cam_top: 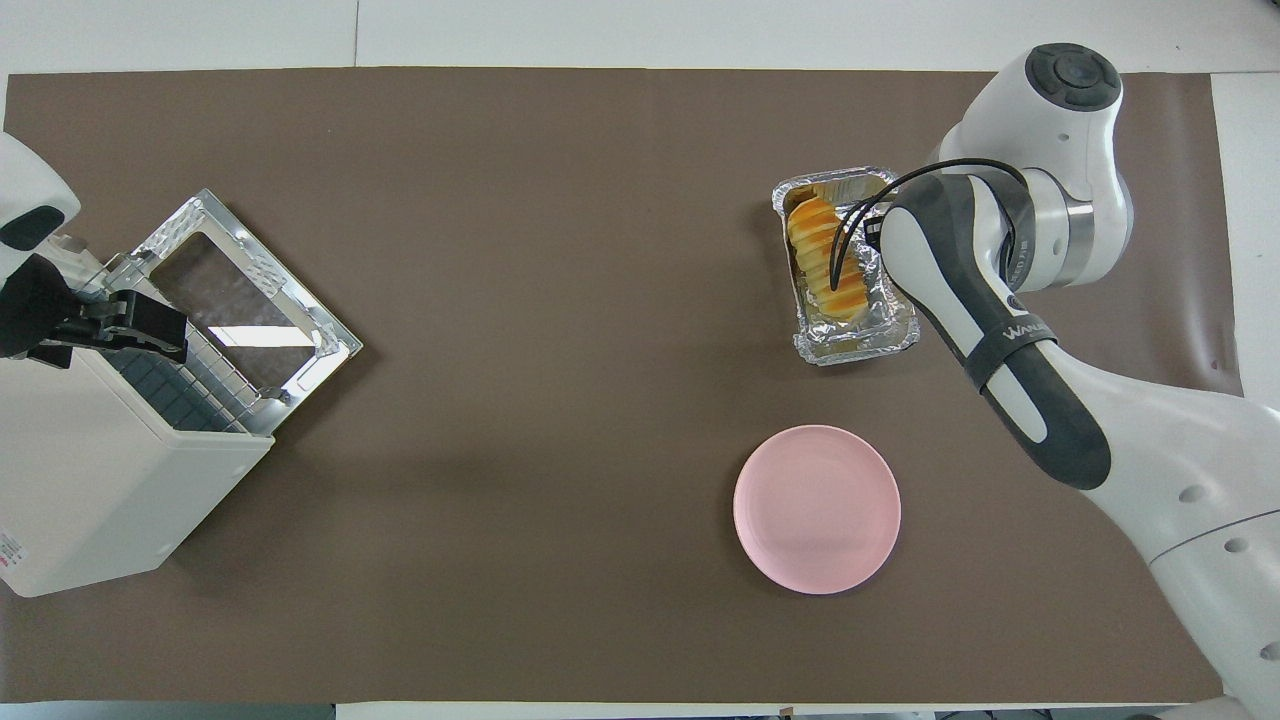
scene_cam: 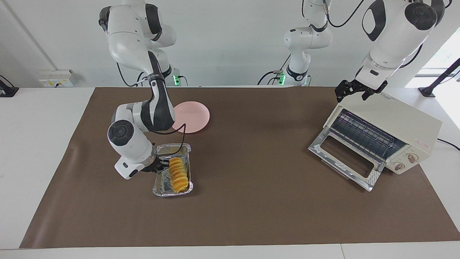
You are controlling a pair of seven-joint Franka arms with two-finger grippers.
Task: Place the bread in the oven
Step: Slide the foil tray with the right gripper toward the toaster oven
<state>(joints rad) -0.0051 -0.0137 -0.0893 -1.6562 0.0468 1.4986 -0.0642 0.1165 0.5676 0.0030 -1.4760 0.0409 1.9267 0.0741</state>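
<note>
The bread (scene_cam: 178,174) is a ridged yellow-orange loaf lying in a crinkled foil tray (scene_cam: 172,194) toward the right arm's end of the table; it also shows in the overhead view (cam_top: 827,255). My right gripper (scene_cam: 163,164) is low at the tray, right beside the loaf; in the overhead view the arm hides it. The cream-white oven (scene_cam: 406,122) stands at the left arm's end with its glass door (scene_cam: 345,158) dropped open and the wire rack showing. My left gripper (scene_cam: 359,94) hangs open and empty just over the oven's top front edge.
A round pink plate (scene_cam: 192,117) lies nearer to the robots than the foil tray (cam_top: 850,350). A brown mat covers the table between the tray and the oven (cam_top: 100,500). The open door (cam_top: 250,290) juts out over the mat.
</note>
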